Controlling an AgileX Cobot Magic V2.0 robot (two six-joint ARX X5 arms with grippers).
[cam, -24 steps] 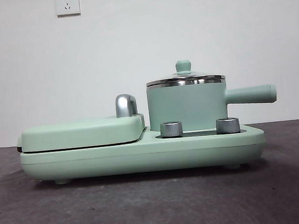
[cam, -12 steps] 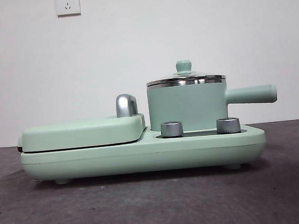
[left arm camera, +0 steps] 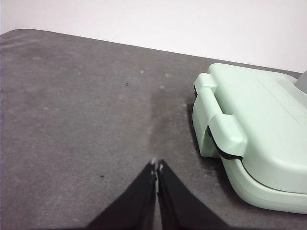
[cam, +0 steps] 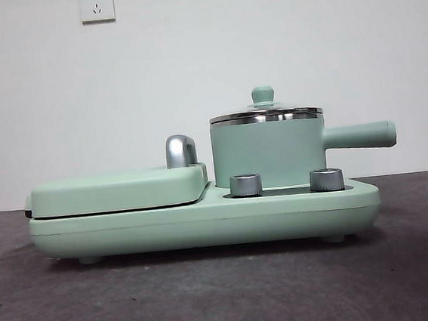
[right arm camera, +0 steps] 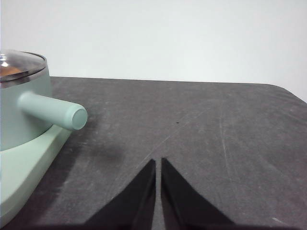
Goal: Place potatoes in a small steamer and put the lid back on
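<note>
Reading left to right across the front view: griddle cover [cam: 118, 190] lies flat and closed on the mint-green base unit [cam: 205, 220], chrome handle [cam: 180, 150] behind it, then the small steamer [cam: 268, 153] seated on the base with its side handle [cam: 359, 136] pointing away from the griddle. Lid [cam: 265, 113] sits level on the steel rim, knob [cam: 262, 94] up. Right wrist view shows an orange-brown patch under the glass, likely the potato [right arm camera: 8, 70] inside the pot. Left gripper [left arm camera: 157, 166] hovers over bare table beside the griddle end, jaws pressed together, holding nothing. Right gripper [right arm camera: 158, 161] hovers beyond the pot handle, jaws nearly closed, empty. Judgement: both steps look done; nothing evident remains.
</note>
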